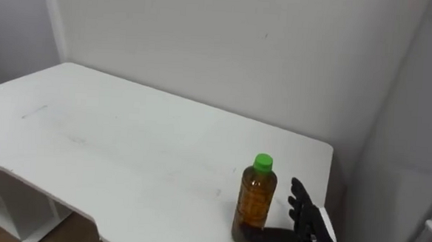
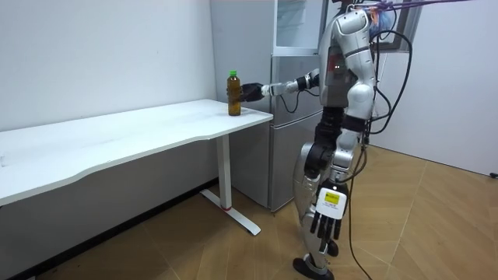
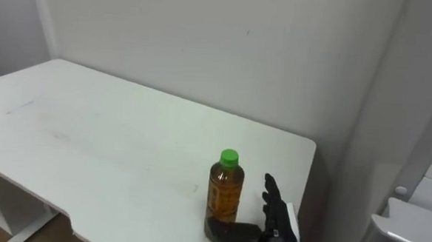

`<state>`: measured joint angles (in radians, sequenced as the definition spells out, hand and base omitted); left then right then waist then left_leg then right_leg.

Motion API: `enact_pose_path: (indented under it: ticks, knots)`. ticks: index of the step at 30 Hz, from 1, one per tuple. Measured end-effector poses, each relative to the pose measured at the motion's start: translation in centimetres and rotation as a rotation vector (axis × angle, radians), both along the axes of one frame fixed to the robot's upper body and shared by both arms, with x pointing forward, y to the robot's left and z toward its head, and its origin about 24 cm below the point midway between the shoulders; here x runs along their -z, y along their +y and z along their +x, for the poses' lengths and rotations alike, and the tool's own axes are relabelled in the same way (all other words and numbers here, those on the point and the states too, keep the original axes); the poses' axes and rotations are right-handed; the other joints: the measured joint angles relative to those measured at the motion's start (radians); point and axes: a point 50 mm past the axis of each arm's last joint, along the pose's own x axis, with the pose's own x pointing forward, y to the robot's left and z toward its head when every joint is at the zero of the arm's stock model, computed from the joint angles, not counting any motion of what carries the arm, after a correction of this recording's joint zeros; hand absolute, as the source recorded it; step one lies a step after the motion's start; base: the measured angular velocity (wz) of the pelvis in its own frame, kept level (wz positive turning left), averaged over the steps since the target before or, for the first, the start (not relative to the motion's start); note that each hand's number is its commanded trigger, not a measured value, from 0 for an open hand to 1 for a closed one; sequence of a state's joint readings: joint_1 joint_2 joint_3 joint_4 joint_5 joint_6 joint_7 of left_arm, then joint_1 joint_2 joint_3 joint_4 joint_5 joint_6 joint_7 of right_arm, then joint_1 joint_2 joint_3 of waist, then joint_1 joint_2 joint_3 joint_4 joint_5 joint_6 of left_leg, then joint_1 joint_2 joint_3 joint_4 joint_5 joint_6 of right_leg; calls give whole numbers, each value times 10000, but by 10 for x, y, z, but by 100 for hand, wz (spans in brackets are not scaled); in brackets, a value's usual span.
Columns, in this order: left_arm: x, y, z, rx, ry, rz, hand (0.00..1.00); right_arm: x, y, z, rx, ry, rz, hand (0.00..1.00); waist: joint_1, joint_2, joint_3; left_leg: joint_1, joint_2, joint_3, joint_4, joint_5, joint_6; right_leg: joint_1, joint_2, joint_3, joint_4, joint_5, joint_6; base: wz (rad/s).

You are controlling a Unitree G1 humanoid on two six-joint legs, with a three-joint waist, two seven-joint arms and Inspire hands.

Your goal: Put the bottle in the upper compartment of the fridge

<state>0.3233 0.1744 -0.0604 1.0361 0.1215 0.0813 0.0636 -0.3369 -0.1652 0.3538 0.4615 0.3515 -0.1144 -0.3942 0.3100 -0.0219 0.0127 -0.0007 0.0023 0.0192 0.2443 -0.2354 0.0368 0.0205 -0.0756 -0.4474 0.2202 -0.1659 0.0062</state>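
Observation:
A bottle [image 1: 254, 204] of amber drink with a green cap stands upright near the right end of the white table [image 1: 125, 153], close to its front edge. My right hand [image 1: 308, 228] is open just to the right of it: the straight fingers stand beside the bottle and the thumb reaches across its lower part, above the table. In the room view the bottle [image 2: 233, 93] stands at the table's corner with my right hand [image 2: 250, 92] stretched out to it, and my left hand [image 2: 327, 225] hangs open beside my leg.
The grey fridge [image 2: 292, 117] stands right of the table's end, just behind my outstretched arm, and its upper compartment [image 2: 299, 23] shows shelves. Its side [image 3: 415, 131] rises at the right of the eye views. A white wall runs behind the table.

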Motion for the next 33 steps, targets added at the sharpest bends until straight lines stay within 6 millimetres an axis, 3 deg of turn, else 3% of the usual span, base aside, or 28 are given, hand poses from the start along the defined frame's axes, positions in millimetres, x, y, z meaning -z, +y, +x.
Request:
enact_pose_path:
  ticks: [11,18,24,25,26,29,33]
  knots:
    - [-1,-1,5,47,-205,-92,0,0,-4,1,147,-5,-129,0,324,-106,33,-101,-137,-291,-89,131,43,-6,-143,-248,2,-60,90,9]
    - [-1,2,3,-256,-202,-184,0,-1,-5,1,125,-15,-125,0,613,-250,-35,-123,-154,-344,-84,133,46,29,-143,-249,7,-60,90,2]
    - [-2,2,2,-303,-172,-236,0,0,-7,1,-33,17,-377,0,714,-298,-14,-116,-153,-341,-164,134,43,30,-139,-242,11,-60,90,0]
    - [-2,2,2,-304,-173,-236,0,0,-7,1,-52,22,-398,44,716,-308,-10,-116,-153,-341,-164,135,42,30,-139,-242,11,-60,90,0]
    - [-2,2,2,-299,-190,-235,0,1,-7,1,-71,57,-416,100,724,-333,2,-117,-151,-341,-165,135,42,26,-137,-240,13,-60,90,0]
    - [-2,2,4,-270,-275,-232,0,12,-12,-1,-9,527,-594,100,813,-450,-27,-117,-152,-341,-221,136,41,-5,-140,-244,17,-61,92,0]
    - [-2,3,3,-329,-250,-234,0,19,-13,-2,-229,878,-676,100,817,-552,38,-117,-154,-341,-203,137,43,-15,-143,-261,9,-63,95,0]
